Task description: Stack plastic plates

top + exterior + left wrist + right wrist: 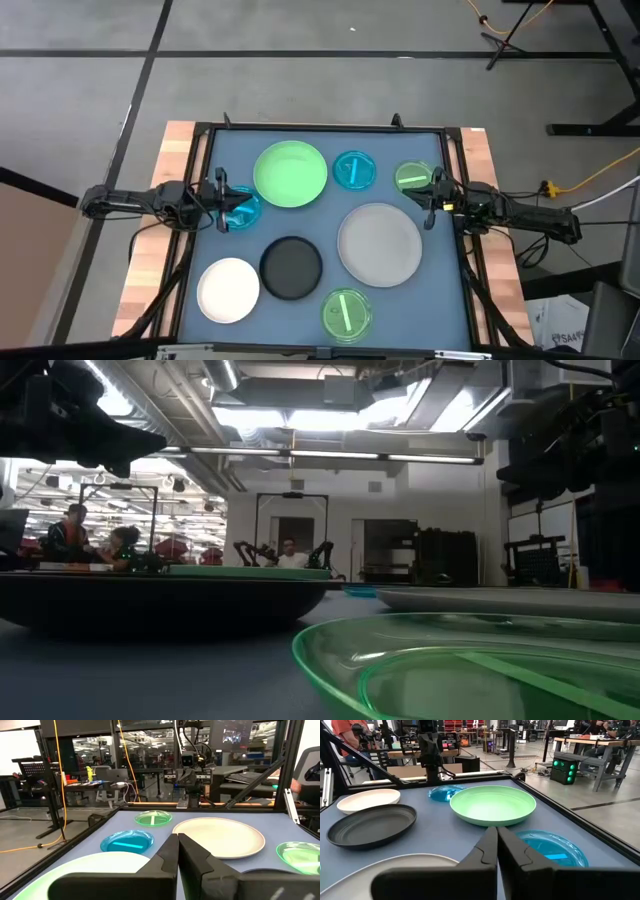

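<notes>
Eight round plates lie flat on the blue-grey table top. In the high view these are a large light green plate (290, 173), a large grey plate (380, 243), a black plate (291, 267), a white plate (228, 290), two small blue plates (353, 171) (243, 210) and two small green plates (411, 178) (347, 313). My left gripper (226, 198) is shut and hovers over the left blue plate. My right gripper (427, 198) is shut beside the far small green plate. The wrist views show both sets of fingertips closed together (177, 839) (497, 831) and empty.
A dark raised frame (320, 128) borders the table top, with wooden strips (160, 230) outside it at left and right. People sit at desks in the room beyond (75, 530). Bare table shows between the grey plate and the right edge (445, 290).
</notes>
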